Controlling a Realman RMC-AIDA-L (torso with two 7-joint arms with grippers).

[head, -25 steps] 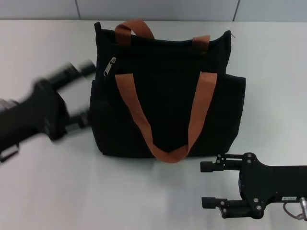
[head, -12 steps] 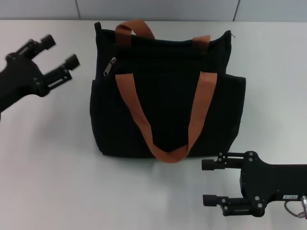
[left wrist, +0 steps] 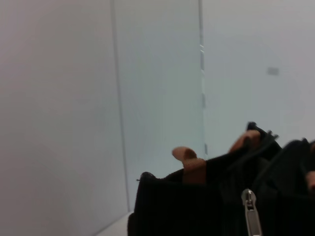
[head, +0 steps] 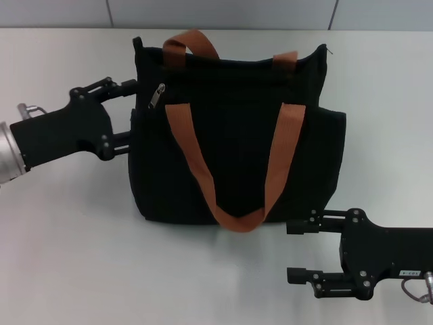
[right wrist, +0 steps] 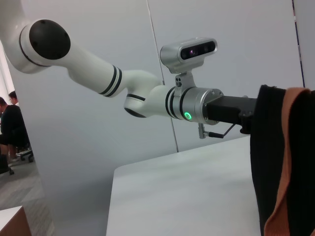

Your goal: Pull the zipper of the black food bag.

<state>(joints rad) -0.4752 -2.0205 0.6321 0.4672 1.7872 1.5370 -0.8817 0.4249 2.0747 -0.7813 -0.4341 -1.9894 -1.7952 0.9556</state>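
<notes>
The black food bag (head: 237,149) stands upright mid-table, and its rust-orange handles (head: 189,145) hang down the front. The zipper (head: 157,95), a small silver pull tab, sits at the upper left of the front. My left gripper (head: 127,115) is open at the bag's left edge, its fingertips touching or almost touching the side, just left of the pull tab. The left wrist view shows the zipper (left wrist: 251,215) close up on the bag (left wrist: 187,206). My right gripper (head: 293,251) rests open on the table near the bag's front right corner, holding nothing.
The white table (head: 81,244) extends all round the bag, with a pale wall behind it. In the right wrist view the left arm (right wrist: 147,93) reaches to the bag (right wrist: 270,162), and a handle (right wrist: 293,157) hangs at its side.
My left gripper has swung in from the far left of the table to the bag's left edge beside the zipper. The right gripper has barely moved.
</notes>
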